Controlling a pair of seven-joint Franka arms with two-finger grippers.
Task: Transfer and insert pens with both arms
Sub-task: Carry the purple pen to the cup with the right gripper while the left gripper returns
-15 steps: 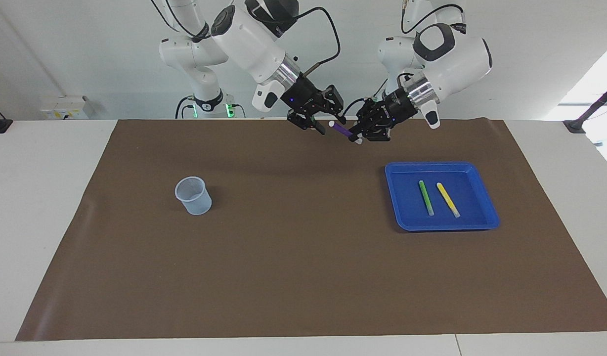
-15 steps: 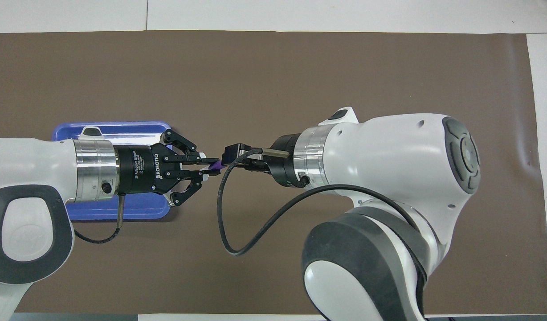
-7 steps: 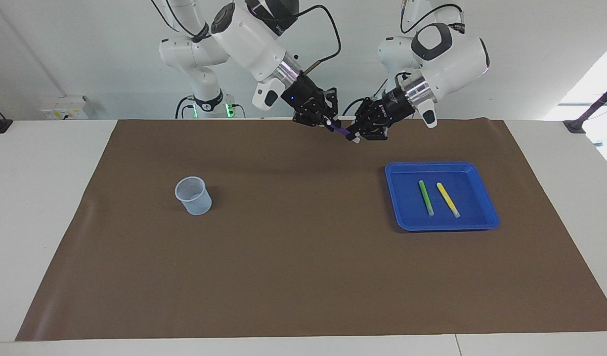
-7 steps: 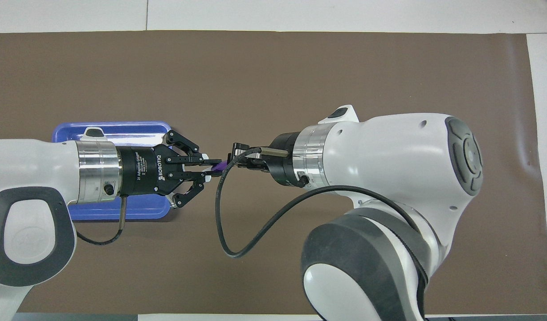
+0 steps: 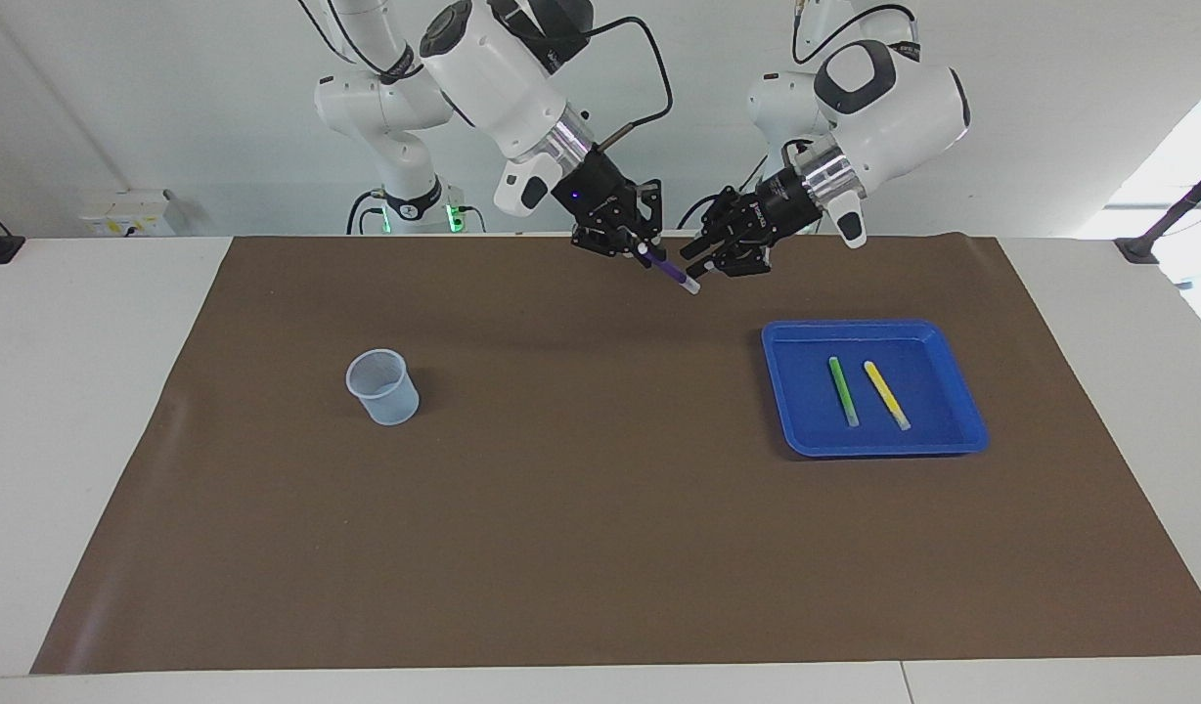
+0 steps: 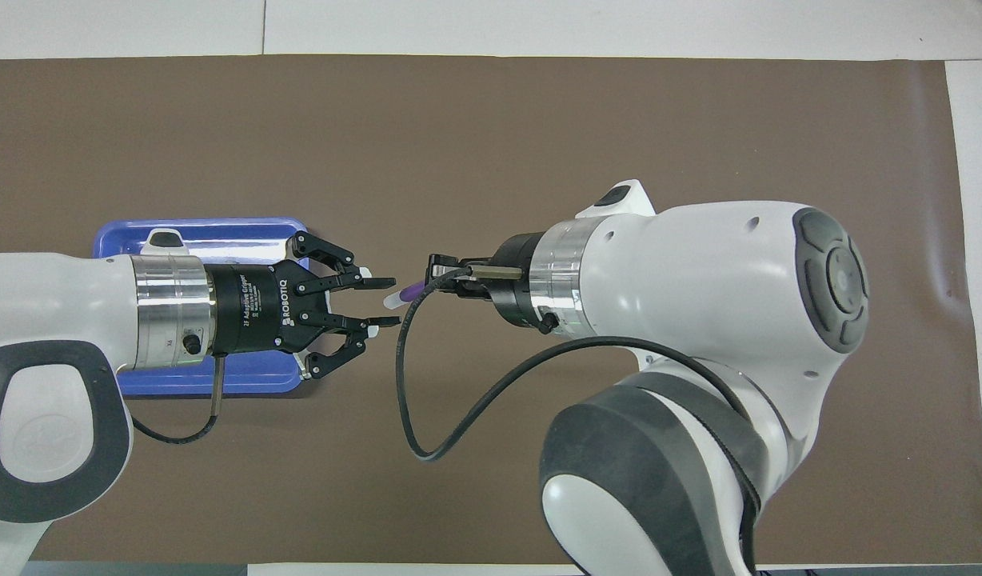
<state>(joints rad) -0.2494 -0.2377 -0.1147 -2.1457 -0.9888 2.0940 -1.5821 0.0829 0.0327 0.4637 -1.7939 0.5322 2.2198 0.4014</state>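
High over the mat's edge by the robots, my right gripper point(image 5: 638, 246) point(image 6: 437, 280) is shut on one end of the purple pen point(image 5: 671, 274) point(image 6: 409, 292). The pen's pale tip slants down toward my left gripper point(image 5: 708, 259) point(image 6: 389, 302). That gripper is open, its fingers spread either side of the tip and apart from it. The green pen point(image 5: 843, 391) and the yellow pen point(image 5: 886, 395) lie side by side in the blue tray point(image 5: 943, 435) point(image 6: 219, 230) toward the left arm's end. In the overhead view the left arm covers both of them.
A pale see-through cup point(image 5: 382, 386) stands upright on the brown mat point(image 5: 600, 548) toward the right arm's end; the right arm hides it in the overhead view. The right arm's green-lit base point(image 5: 405, 210) stands at the table's edge by the robots.
Both grippers held the purple pen half a second ago. My left gripper has opened and let go of it. My right gripper closed on it and now holds it alone.
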